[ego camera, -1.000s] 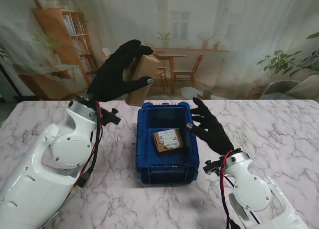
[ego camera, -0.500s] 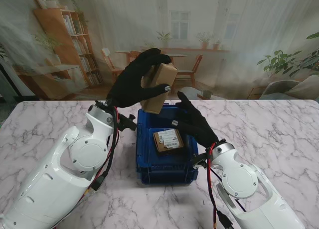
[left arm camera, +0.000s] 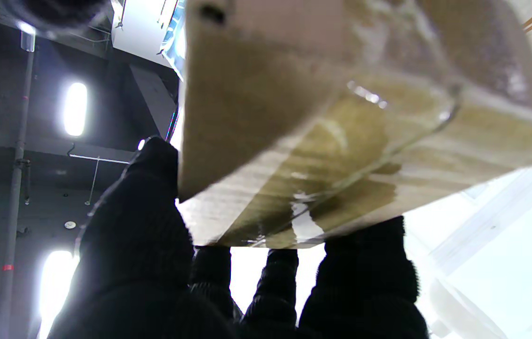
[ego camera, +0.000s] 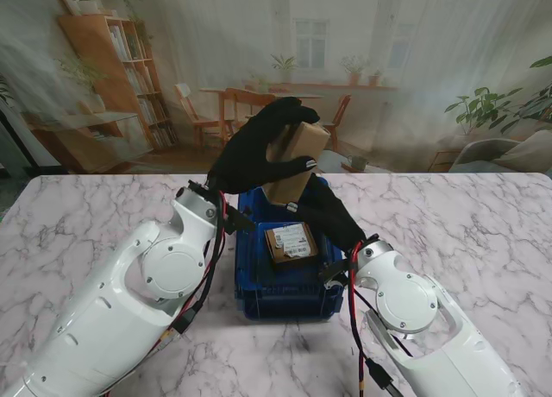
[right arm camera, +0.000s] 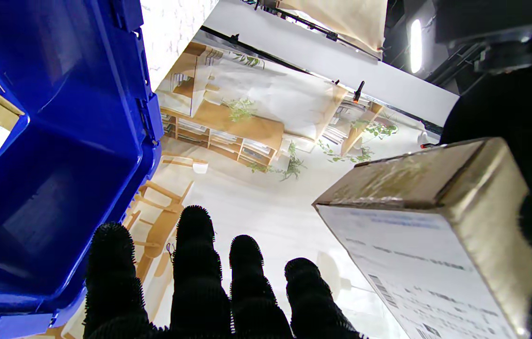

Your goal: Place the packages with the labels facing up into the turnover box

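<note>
My left hand point(ego camera: 252, 155) is shut on a brown cardboard package point(ego camera: 299, 160), held tilted in the air over the far end of the blue turnover box point(ego camera: 289, 298). In the left wrist view the taped package point(left arm camera: 341, 117) fills the frame above my fingers point(left arm camera: 138, 226). The right wrist view shows a white printed label on one face of that package point(right arm camera: 426, 254), turned toward my right hand. My right hand point(ego camera: 326, 211) is open, fingers spread, just under the package and over the box's far right rim. Inside the box lies another package point(ego camera: 289, 242) with its label up.
The box point(right arm camera: 49, 141) stands in the middle of the marble table point(ego camera: 466, 216). My two white forearms flank it on either side. A printed room backdrop point(ego camera: 362, 69) rises behind the table's far edge.
My left hand has carried the package to the right, from beyond the box's far left corner to over its far end. My right hand has moved left and farther, in under the package.
</note>
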You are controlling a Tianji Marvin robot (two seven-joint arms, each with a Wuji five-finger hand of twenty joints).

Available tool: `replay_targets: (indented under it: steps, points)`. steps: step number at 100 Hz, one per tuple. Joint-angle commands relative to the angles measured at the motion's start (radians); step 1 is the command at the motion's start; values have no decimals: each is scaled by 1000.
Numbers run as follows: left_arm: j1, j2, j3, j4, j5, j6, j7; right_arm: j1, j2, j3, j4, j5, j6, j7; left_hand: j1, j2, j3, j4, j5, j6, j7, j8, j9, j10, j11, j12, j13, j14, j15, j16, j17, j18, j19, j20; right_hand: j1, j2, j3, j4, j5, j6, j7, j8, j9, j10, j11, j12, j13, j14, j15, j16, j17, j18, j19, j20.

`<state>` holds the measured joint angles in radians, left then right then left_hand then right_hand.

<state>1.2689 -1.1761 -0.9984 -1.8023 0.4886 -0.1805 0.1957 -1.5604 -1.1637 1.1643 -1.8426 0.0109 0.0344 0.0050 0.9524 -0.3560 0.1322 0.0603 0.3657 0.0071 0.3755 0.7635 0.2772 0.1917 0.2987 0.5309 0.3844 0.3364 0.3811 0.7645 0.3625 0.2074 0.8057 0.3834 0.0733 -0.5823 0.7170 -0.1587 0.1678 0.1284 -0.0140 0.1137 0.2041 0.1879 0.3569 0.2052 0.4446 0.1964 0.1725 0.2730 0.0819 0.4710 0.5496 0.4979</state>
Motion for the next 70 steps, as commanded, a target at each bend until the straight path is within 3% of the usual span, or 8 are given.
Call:
replay_targets:
  steps: [1,16,32,33,38,43,48,70]
  points:
    - [-1,-8,6,1,-9,-3,-7,16,-6,-6,13,-2,11,5,206,104,181,43,47,82,172,44,19,9,21,6,51,-110,90,11,71,-249,174,86,-20,-34,-2,-25,-11,-74,6,42,-36,-26,-30,-15,5,-15,-37,3,-1,21,-17,-11]
    - [0,-7,4,-2,-4,-14,-5,34,-7,-9,28,33,12,21,207,106,186,41,47,81,176,42,20,9,23,6,53,-111,91,12,73,-251,174,87,-12,-33,-3,-25,-13,-124,-15,76,-40,-28,-70,-32,-8,-11,-41,3,-26,37,-33,-23]
    - [4,-8,5,-7,-14,-10,-8,45,-6,-19,45,59,-39,34,205,104,186,36,48,82,180,40,21,9,25,6,55,-110,92,12,75,-251,175,88,-1,-32,-10,-22,-8,-147,-14,83,-39,-28,-91,-41,-17,-9,-47,2,-32,52,-53,-40]
    - [4,-8,5,-7,-14,-10,-8,45,-6,-19,45,60,-40,34,205,104,187,36,48,81,180,40,21,9,25,6,55,-111,92,12,75,-251,175,88,3,-31,-17,-19,-14,-149,-12,147,-37,-28,-94,-39,-18,-8,-49,3,-32,52,-50,-52]
    - [3,-7,6,-5,-12,-11,-10,47,-6,-21,45,61,-42,34,205,105,187,35,47,81,180,38,20,9,24,5,54,-110,92,12,75,-250,176,88,10,-29,-24,-17,-26,-159,18,261,-34,-27,-99,-39,-20,-8,-51,2,-31,52,-47,-69]
    - [3,-8,7,-3,-16,-10,-11,49,-6,-23,45,60,-43,34,205,105,187,34,48,80,181,38,19,9,24,5,54,-110,91,12,74,-249,175,88,27,-26,-35,-13,-51,-179,75,446,-36,-25,-98,-39,-24,-7,-53,1,-32,50,-45,-79]
    - [2,-9,9,0,-19,-9,-9,50,-6,-25,45,61,-41,33,205,104,187,32,48,81,182,37,20,10,23,5,54,-111,91,12,74,-249,175,89,45,-23,-44,-9,-54,-197,161,541,-35,-22,-97,-38,-24,-7,-54,0,-32,49,-43,-84]
    - [5,-12,20,-1,-30,-5,-5,52,-16,-25,45,99,-25,13,205,105,185,27,48,80,184,34,19,8,21,2,54,-111,91,12,73,-247,175,89,175,-12,-120,10,2,-354,566,665,-35,-25,-86,-34,-36,-16,-58,-6,-39,31,-47,-100]
